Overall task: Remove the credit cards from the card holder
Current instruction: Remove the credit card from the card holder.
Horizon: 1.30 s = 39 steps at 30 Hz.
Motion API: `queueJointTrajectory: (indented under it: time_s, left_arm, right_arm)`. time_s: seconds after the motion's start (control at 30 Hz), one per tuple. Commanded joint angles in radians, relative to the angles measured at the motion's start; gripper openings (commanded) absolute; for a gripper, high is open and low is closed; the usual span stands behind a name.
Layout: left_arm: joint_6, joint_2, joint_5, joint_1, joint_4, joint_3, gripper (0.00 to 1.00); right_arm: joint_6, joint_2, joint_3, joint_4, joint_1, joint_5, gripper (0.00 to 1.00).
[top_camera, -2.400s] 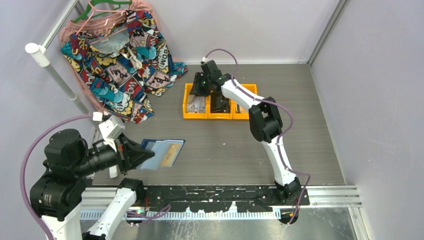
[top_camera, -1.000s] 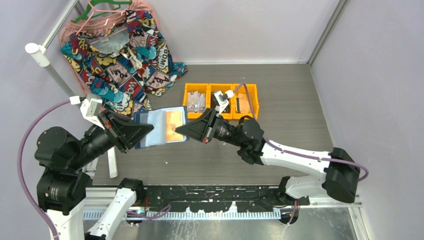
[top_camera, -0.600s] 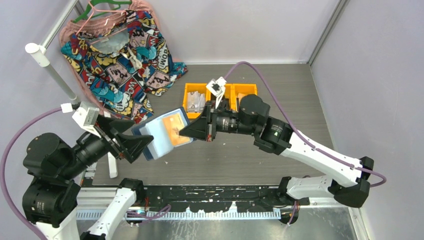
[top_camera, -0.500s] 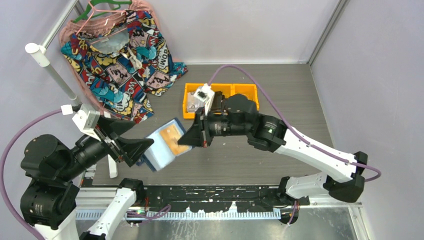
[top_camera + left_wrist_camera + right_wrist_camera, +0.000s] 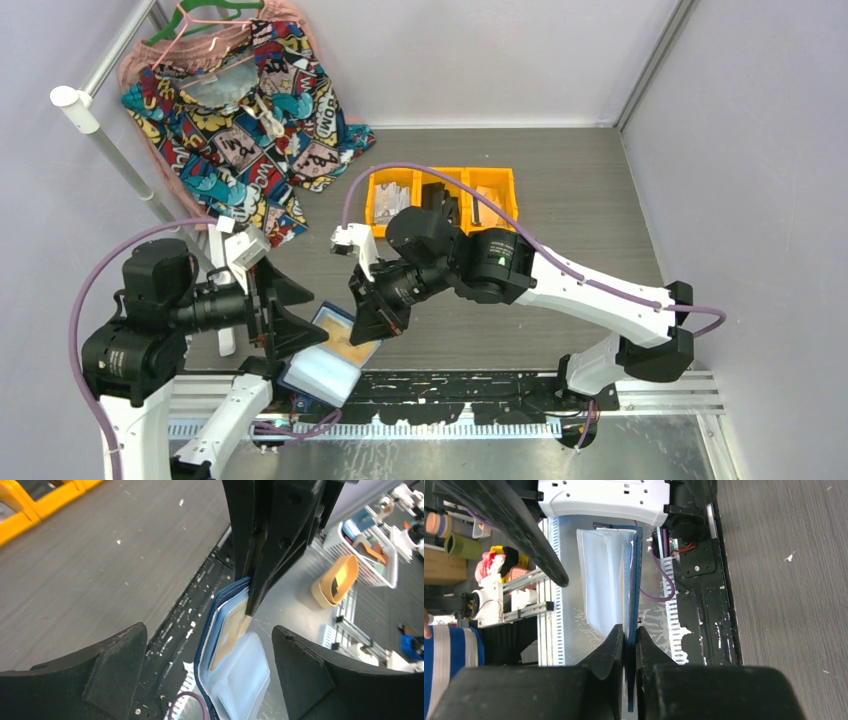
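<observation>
The navy card holder [image 5: 322, 368] hangs open over the table's near edge, its pale blue pockets showing. A tan credit card [image 5: 346, 338] sits in its upper pocket. My right gripper [image 5: 368, 318] is shut on the holder's top edge, where the card is; in the right wrist view its fingers [image 5: 616, 640] pinch the navy edge [image 5: 631, 580]. My left gripper [image 5: 297, 312] is open. In the left wrist view the card holder [image 5: 237, 665] and the credit card [image 5: 227, 637] hang between the wide-apart fingers [image 5: 120, 655] without touching them.
Three yellow bins [image 5: 378, 225] with grey and black items stand at the back of the table. A colourful garment [image 5: 240, 110] hangs at the back left by a white pole [image 5: 110, 140]. The black mounting rail [image 5: 480, 385] runs under the holder.
My left gripper has opened and let go of the card holder. The right gripper has shut on it and carried it toward the near edge.
</observation>
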<state>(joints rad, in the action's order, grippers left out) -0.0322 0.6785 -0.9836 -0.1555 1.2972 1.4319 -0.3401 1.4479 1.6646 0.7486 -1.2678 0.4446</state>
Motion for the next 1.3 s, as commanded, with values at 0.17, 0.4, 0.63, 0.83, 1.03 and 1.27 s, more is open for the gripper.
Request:
queueJointTrajectory:
  time_s: [0.17, 0.4, 0.63, 0.83, 1.03, 1.27]
  left_arm:
    - [0.045, -0.01, -0.155, 0.003, 0.097, -0.07, 0.8]
    - [0.039, -0.01, -0.187, 0.004, 0.074, -0.106, 0.35]
    - [-0.192, -0.085, -0.099, 0.003, -0.267, -0.135, 0.0]
    - [-0.511, -0.15, 0.02, 0.003, -0.618, -0.207, 0.0]
    - [-0.597, -0.179, 0.084, 0.002, -0.697, -0.228, 0.0]
    - [-0.601, -0.215, 0.092, 0.003, -0.67, -0.222, 0.0]
  right_arm:
    - [0.082, 0.083, 0.174, 0.042, -0.019, 0.096, 0.01]
    - [0.093, 0.106, 0.21, 0.031, -0.02, 0.135, 0.01]
    - [-0.014, -0.002, 0.016, -0.22, 0.007, 0.101, 0.42]
    - [-0.39, -0.286, -0.56, -1.104, 0.099, -0.043, 0.72]
    - [-0.587, -0.282, -0.721, -1.489, 0.101, -0.131, 0.67]
    - [-0.705, -0.225, -0.755, -1.633, 0.103, -0.131, 0.25]
